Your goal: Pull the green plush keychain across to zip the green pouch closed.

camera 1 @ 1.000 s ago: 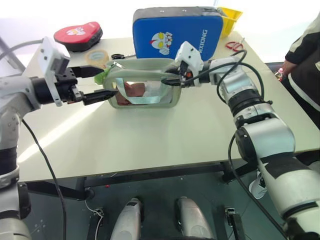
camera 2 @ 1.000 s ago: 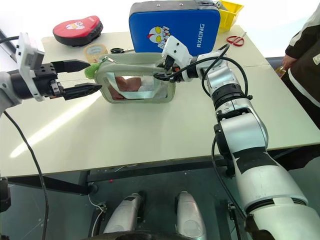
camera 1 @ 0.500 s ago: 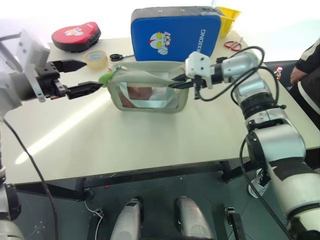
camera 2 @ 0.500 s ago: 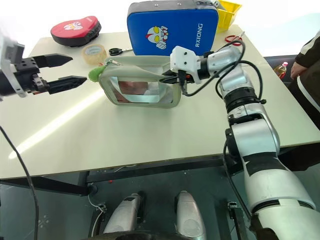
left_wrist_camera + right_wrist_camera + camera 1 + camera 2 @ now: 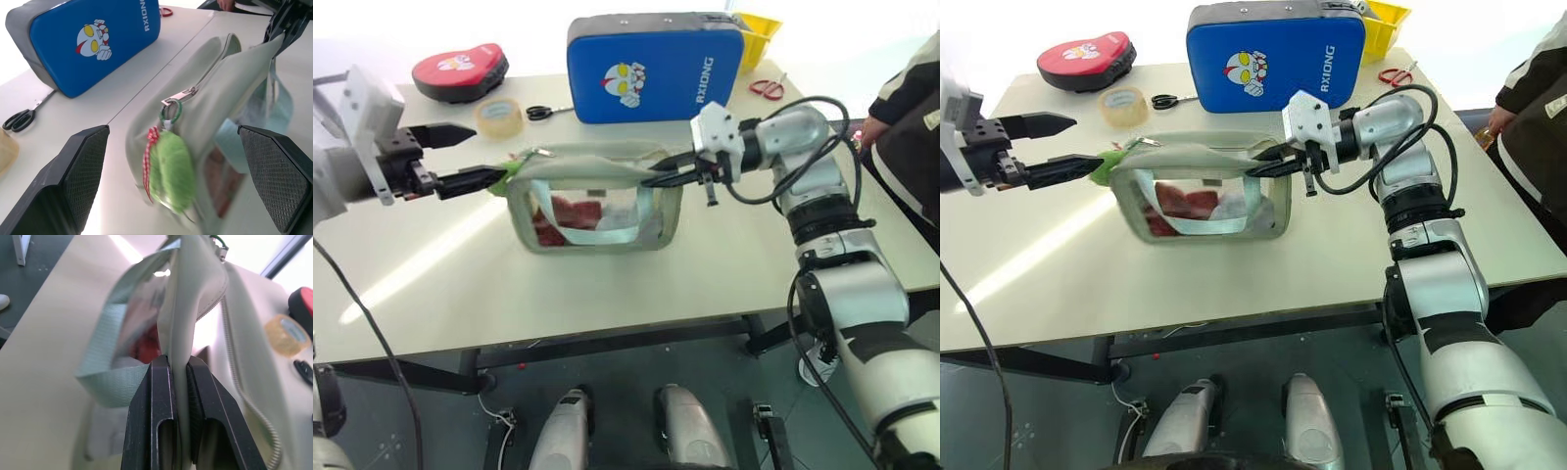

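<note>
The right gripper (image 5: 178, 406) is clamped on the end fabric of the boxy sage-green pouch with clear window sides (image 5: 595, 201). At the pouch's opposite end hangs the fuzzy lime-green plush keychain (image 5: 168, 169), with the left gripper (image 5: 460, 157) spread wide just beside it.

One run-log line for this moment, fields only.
right tool: shut on green pouch end | left tool: open just short of green plush keychain | zipper: keychain at left end

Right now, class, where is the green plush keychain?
The green plush keychain hangs from the zipper pull at the green pouch's left end, just beyond the open left gripper's fingertips.
</note>
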### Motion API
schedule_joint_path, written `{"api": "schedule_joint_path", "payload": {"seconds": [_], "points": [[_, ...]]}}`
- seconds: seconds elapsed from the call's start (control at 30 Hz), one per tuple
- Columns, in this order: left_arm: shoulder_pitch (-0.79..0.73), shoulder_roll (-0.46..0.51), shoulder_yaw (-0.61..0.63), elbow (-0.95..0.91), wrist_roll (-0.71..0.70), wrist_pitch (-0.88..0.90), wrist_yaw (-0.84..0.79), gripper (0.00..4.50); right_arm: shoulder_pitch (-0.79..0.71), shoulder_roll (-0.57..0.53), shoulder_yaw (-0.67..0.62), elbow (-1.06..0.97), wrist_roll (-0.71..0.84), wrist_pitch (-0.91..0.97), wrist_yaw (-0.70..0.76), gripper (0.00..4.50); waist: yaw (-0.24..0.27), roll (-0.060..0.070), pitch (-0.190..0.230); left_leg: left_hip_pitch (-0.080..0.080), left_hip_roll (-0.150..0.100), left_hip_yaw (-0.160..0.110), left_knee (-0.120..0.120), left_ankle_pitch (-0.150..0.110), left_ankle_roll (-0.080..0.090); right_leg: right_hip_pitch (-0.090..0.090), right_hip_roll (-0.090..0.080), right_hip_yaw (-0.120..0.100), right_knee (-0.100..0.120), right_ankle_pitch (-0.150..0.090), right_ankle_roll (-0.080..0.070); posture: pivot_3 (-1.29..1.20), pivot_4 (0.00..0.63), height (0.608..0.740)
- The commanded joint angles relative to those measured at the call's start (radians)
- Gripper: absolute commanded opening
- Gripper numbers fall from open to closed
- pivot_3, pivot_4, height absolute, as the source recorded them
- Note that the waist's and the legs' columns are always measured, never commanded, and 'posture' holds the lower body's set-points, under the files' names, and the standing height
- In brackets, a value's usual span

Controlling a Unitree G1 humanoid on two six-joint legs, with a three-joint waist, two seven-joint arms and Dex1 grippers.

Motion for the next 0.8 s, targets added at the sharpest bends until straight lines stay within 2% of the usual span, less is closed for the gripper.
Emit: {"api": "schedule_joint_path", "payload": {"seconds": [0.03, 0.2, 0.47, 0.8], "points": [[0.0, 0.022, 0.049, -0.03, -0.011, -0.005, 0.005, 4.5, 0.002, -0.008, -0.031, -0.074, 0.034, -0.021, -0.006, 0.02, 0.0, 0.0, 0.0, 0.0, 0.0, 0.0, 0.0, 0.0, 0.0, 0.0, 0.0, 0.0, 0.0, 0.0, 0.0, 0.0, 0.15, 0.74], [-0.008, 0.026, 0.047, -0.028, -0.008, -0.002, 0.004, 4.5, 0.098, 0.005, -0.008, -0.152, 0.015, -0.065, -0.044, 0.02, 0.001, 0.0, 0.0, 0.0, 0.0, 0.0, 0.0, 0.0, 0.0, 0.001, 0.0, 0.0, 0.0, 0.0, 0.0, 0.0, 0.15, 0.74], [-0.019, 0.029, 0.038, -0.018, -0.004, -0.006, -0.003, 4.5, 0.041, 0.004, -0.023, -0.134, 0.026, -0.006, -0.106, 0.02, -0.001, 0.0, 0.0, 0.0, 0.0, 0.0, 0.0, 0.0, 0.0, -0.001, 0.0, 0.0, 0.001, 0.0, 0.0, 0.0, 0.15, 0.74], [-0.017, 0.024, 0.029, -0.016, -0.001, -0.01, -0.018, 4.5, 0.107, -0.015, 0.017, -0.179, -0.01, 0.002, -0.11, 0.02, 0.0, 0.0, 0.0, 0.0, 0.0, 0.0, 0.0, 0.0, 0.0, 0.0, 0.0, 0.0, 0.001, 0.0, 0.0, 0.0, 0.15, 0.74]]}}
